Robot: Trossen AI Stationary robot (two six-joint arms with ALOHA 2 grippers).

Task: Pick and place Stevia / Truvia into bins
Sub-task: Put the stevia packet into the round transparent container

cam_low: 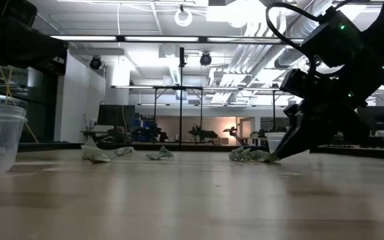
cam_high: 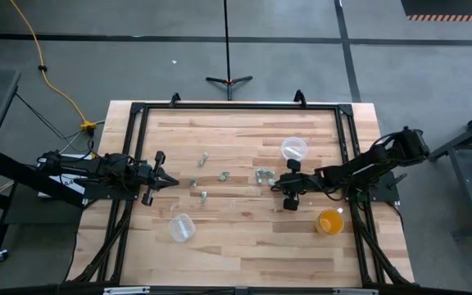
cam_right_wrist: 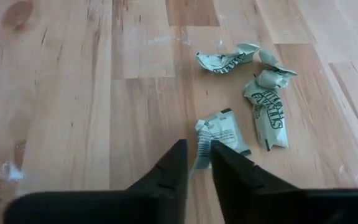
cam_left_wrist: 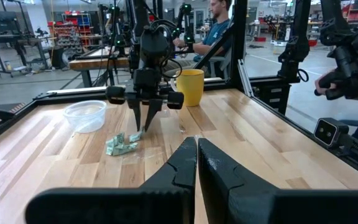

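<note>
Several crumpled pale green and white Stevia packets lie on the wooden table (cam_high: 236, 246). A cluster of three (cam_high: 262, 174) lies right of centre, and others (cam_high: 204, 157) (cam_high: 224, 175) (cam_high: 194, 183) are scattered toward the left. My right gripper (cam_high: 275, 183) (cam_right_wrist: 197, 158) is down at the cluster, shut on the nearest packet (cam_right_wrist: 224, 130). Two more packets (cam_right_wrist: 225, 59) (cam_right_wrist: 271, 112) lie just beyond it. One clear cup (cam_high: 293, 148) stands behind the cluster, the other (cam_high: 182, 228) at the near left. My left gripper (cam_high: 169, 180) (cam_left_wrist: 196, 158) hovers shut at the table's left side. My right gripper pinches the nearest packet by its edge (cam_right_wrist: 202, 144) between the two fingertips. The fingers slant down at it from the table's right side (cam_low: 282, 150). The rest of the packet (cam_right_wrist: 229, 134) lies flat on the wood.
An orange translucent cup (cam_high: 330, 221) stands near my right arm toward the near right. A black frame (cam_high: 236, 106) borders the table's far and side edges. Bare wood stretches across the near middle. People sit at benches beyond the table (cam_left_wrist: 219, 18).
</note>
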